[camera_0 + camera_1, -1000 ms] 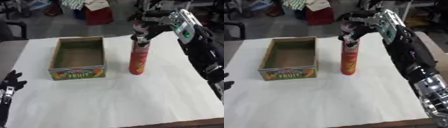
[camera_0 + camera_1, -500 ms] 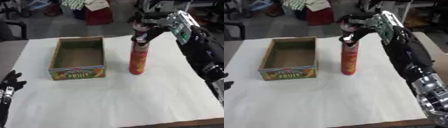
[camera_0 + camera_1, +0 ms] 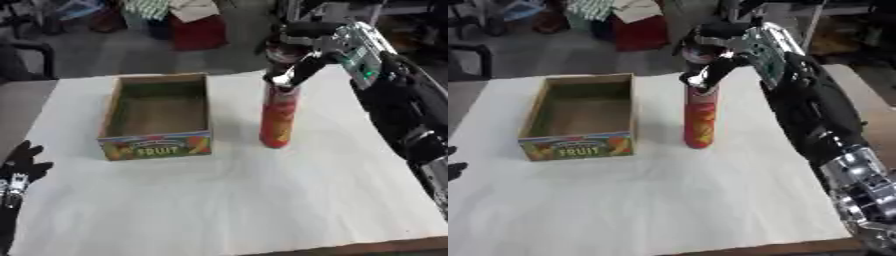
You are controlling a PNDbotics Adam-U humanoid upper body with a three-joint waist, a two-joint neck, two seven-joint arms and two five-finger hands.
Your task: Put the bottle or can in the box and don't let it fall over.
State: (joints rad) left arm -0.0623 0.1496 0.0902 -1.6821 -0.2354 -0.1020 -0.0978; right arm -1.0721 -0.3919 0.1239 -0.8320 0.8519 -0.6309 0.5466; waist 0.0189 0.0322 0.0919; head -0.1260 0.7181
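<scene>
The robot's black left hand (image 3: 22, 162) rests at the lower left edge of the white cloth-covered table (image 3: 245, 200), fingers up and relaxed, holding nothing; it lies well apart from everything else. Further in, an open-topped cardboard box with a colourful "FRUIT" label on its near wall (image 3: 157, 145) sits on the left half of the table; nothing shows inside it. Just to its right, apart from the box wall, a tall red cylindrical can with yellow print (image 3: 278, 117) stands upright on the cloth, outside the box. The black and silver right hand (image 3: 297, 55) reaches in from the lower right; its fingers are curled round the top of the can, gripping it at the lid. Beyond the far table edge lie a red bin (image 3: 199, 31) and heaped cloth (image 3: 153, 7) on the floor.
</scene>
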